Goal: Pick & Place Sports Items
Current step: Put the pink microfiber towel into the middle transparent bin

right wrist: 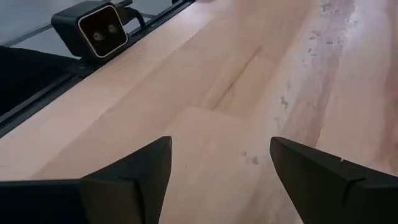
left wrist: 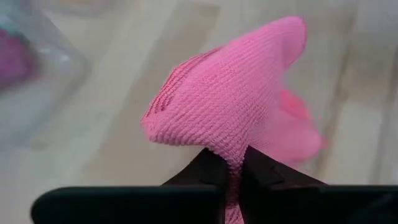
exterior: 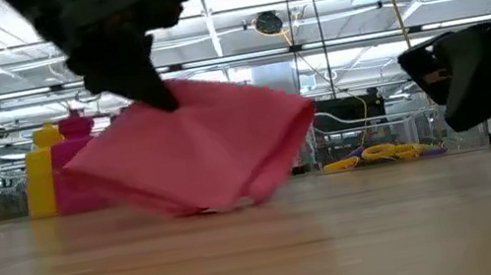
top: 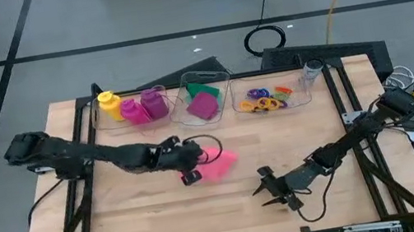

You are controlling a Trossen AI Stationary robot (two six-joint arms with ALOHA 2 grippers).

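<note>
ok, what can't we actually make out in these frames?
- Small coloured rings in the clear plastic bin: high view, too small to count.
- Left end effector fingertips: left wrist view, buried in the soft pink cloth.
- Magenta bottle: low view, partly hidden behind the cloth.

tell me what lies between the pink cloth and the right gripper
Only bare table: the high view shows nothing between the pink cloth and the open right gripper.

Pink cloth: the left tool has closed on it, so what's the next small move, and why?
Probably lift straight up. The left tool is pinched shut on a fold of the pink cloth, whose lower edge rests on the table; the cloth bin lies beyond it.
</note>
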